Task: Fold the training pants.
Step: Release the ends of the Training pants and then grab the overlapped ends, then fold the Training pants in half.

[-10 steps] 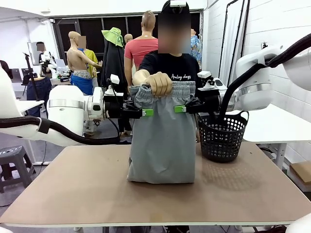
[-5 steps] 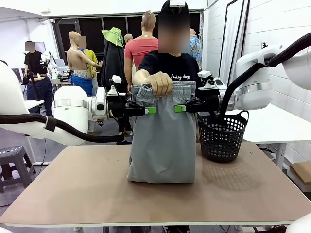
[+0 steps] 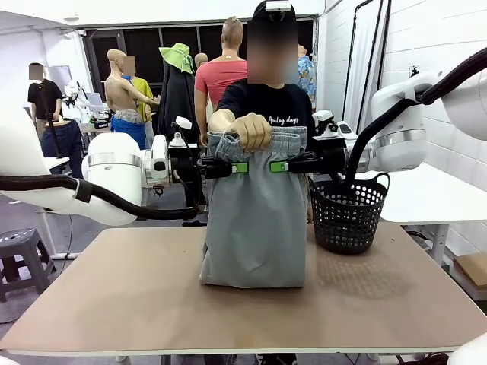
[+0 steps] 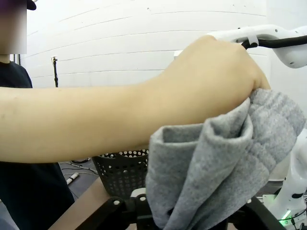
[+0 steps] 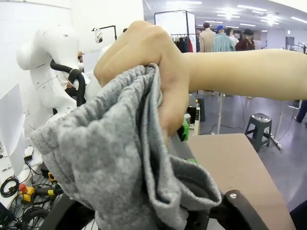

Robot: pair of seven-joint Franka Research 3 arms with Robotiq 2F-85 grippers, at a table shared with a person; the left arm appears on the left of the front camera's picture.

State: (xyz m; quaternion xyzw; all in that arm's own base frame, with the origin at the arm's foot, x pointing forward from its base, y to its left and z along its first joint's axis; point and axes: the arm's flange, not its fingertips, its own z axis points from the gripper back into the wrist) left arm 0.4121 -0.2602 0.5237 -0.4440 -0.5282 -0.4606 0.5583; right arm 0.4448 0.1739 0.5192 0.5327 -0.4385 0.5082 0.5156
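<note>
The left end effector (image 3: 240,167) and right end effector (image 3: 279,166) straddle the light grey thin-fabric training pants (image 3: 255,228); whether either is clenched, I cannot tell. Pinch both waistband layers evenly beside the person's hand (image 3: 251,131).

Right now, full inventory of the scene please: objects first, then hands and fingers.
training pants: 1, light grey, hanging by the waistband, lower end resting on the table
basket: 1, black mesh, on the table, robot's right of the pants
table: 1, brown top
stool: 1, grey, on the floor left of the table
person's hand: 1, gripping the middle of the waistband
left fingers: black, green pads, at the left side of the waist, fabric between them, grip unclear
right fingers: same colours, at the right side of the waist, grip unclear
</note>
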